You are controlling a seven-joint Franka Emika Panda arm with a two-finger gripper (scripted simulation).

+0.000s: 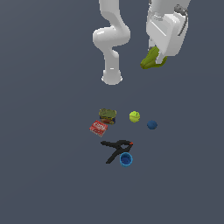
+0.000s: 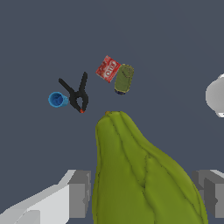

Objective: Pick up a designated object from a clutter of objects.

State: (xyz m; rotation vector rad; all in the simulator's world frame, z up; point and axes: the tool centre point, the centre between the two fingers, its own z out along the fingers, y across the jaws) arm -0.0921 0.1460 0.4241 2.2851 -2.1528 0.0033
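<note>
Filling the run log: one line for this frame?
phase: lifted | gripper: shut on olive pear-like blob | height: well above floor | left on floor: red box, can, clamp, blue cup

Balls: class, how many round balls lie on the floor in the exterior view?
2. The yellow-green ball lies beside the can; the blue ball sits just toward the exterior view's right of it. None appears hidden.

I counted one olive pear-like blob [image 1: 151, 60], one red flat box [image 1: 99, 127], one green-brown can [image 1: 107, 116], two balls, a yellow-green ball [image 1: 134, 116] and a blue ball [image 1: 152, 125], one black clamp [image 1: 116, 148] and one blue cup [image 1: 126, 159].
</note>
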